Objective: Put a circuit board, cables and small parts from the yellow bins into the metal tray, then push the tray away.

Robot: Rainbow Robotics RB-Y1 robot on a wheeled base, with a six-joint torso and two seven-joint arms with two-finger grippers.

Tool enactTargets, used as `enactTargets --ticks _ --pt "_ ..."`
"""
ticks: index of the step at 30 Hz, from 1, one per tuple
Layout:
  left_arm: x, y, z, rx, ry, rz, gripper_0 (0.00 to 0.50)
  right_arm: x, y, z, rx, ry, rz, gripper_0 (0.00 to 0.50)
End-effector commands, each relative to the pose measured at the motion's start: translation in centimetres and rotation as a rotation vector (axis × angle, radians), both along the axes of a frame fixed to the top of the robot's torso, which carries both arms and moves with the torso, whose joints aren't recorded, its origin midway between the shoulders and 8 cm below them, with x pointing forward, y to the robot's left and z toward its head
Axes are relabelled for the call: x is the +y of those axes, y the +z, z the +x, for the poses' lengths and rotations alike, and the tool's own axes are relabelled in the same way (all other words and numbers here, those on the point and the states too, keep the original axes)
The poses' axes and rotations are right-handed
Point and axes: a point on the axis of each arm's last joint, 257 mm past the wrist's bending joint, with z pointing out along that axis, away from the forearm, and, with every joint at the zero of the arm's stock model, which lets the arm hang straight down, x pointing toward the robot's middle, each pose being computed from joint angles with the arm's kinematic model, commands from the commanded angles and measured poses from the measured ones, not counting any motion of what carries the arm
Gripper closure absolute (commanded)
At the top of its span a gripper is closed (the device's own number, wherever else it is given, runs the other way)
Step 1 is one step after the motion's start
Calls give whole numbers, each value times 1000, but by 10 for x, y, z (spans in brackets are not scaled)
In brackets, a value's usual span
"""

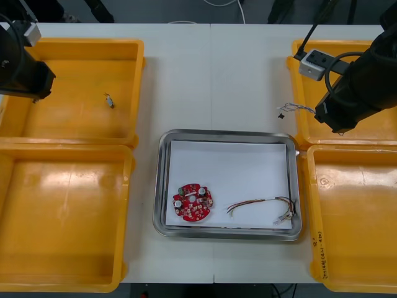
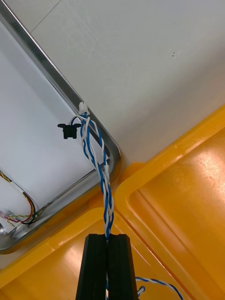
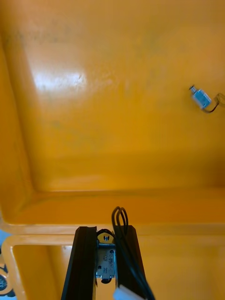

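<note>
The bench (image 1: pixel 211 74) is carrying four yellow bins (image 1: pixel 68 217), two flanking each side of the white-lined metal tray (image 1: pixel 162 186). The round red circuit board (image 1: pixel 192 202) is lying in the tray's near left part. The red and yellow cable (image 1: pixel 263 208) is running crosswise towards its near right corner. Just beyond the tray's far right corner, the right end effector (image 2: pixel 108 236) is pinching the twisted blue and white cable (image 2: pixel 107 187), fingers almost touching. The cable is stretching from them towards that corner, ending in a black plug (image 2: pixel 69 131), its other end trailing out of sight. Well left of the tray, the left end effector (image 3: pixel 107 230) is clamping a held small metal part (image 3: pixel 106 262), partly hidden between the fingers. A loose small metal part (image 1: pixel 109 100) is lying in the far left bin.
</note>
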Motion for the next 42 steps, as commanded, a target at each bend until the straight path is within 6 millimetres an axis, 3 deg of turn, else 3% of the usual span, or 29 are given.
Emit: enactTargets --ticks 1,12,18,33,42 --pt "-42 12 2 -93 128 -144 500 -10 5 -2 -24 35 -57 500" --pt "-152 -11 -12 -95 40 -178 500 -10 7 -2 -27 30 -55 500" --pt "-193 -36 -26 -50 35 -185 500 -11 6 -1 -26 27 -58 500" --pt "-272 -79 -50 -20 10 -235 500 -11 6 -1 -28 24 -58 500" --pt "-306 -99 -57 -19 -10 -288 498 -11 6 -1 -26 24 -57 500"
